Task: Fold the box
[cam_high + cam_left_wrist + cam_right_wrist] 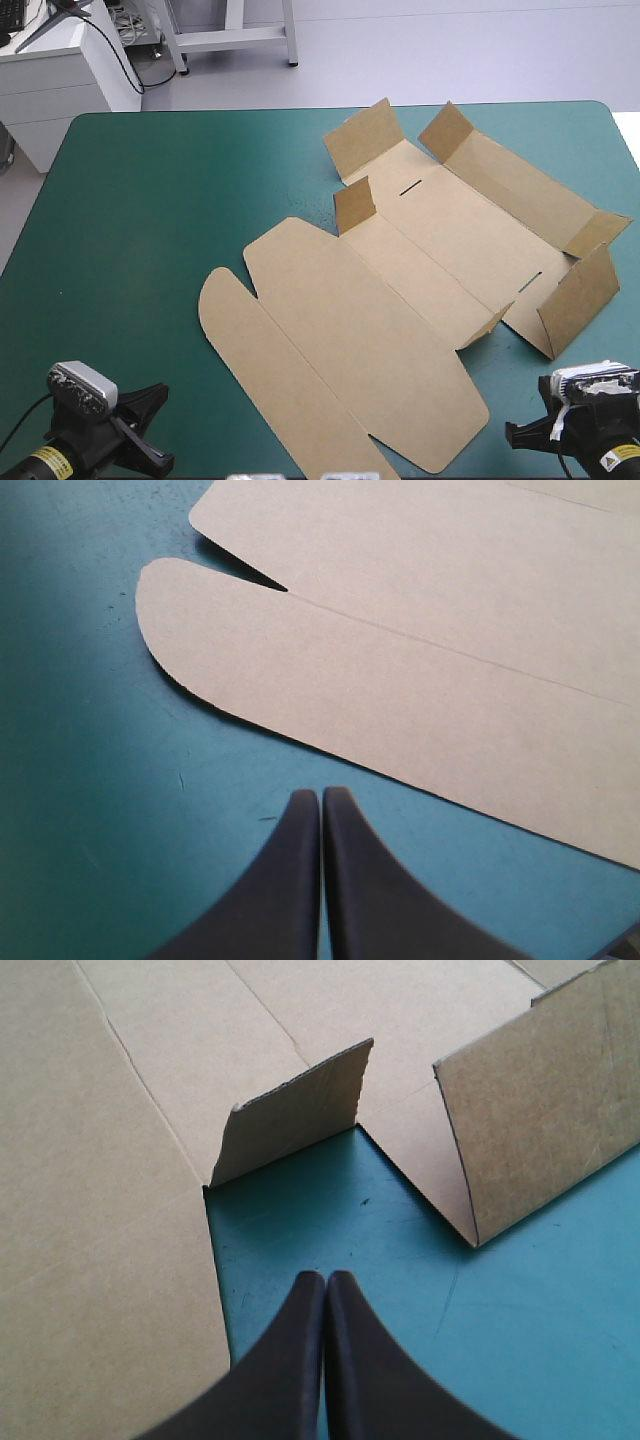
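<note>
On the teal-green cover (150,200), in the high view, the box (400,300) lies almost flat across the middle and right part; only small flaps (365,140) at its far and right ends stand up; no wall is tucked, so the folding seems to be at its very start. In the left wrist view the left gripper (321,798) is fully closed and empty, just short of the rounded flap (300,680). In the right wrist view the right gripper (326,1280) is also closed and empty, over bare cover, facing a raised flap (295,1125); the next move probably needs a gripper to open and get under an edge.
</note>
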Robot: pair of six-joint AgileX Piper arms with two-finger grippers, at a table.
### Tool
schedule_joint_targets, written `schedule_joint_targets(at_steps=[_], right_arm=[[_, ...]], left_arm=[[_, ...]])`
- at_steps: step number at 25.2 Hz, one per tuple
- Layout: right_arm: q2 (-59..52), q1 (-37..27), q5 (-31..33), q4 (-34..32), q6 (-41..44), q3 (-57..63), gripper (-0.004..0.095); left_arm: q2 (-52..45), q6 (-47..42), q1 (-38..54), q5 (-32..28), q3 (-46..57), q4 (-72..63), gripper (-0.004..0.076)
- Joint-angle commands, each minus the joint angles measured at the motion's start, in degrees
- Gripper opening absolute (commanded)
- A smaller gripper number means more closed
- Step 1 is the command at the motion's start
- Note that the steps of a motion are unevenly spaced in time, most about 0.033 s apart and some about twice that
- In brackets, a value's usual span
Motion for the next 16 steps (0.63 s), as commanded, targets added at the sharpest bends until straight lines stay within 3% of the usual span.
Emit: schedule_joint_targets(at_steps=[1,16], right_arm=[[5.3,0.1,-1.9,0.6,-0.3,-4.8,-0.0019],[31.4,0.1,5.2,2.2,9.3,-30.9,-0.0010]], left_arm=[[0.7,-0.5,-0.2,-3.4,-1.9,-1.5,-0.0008],[0.7,-0.4,-0.2,-3.4,-1.9,-1.5,-0.0008]])
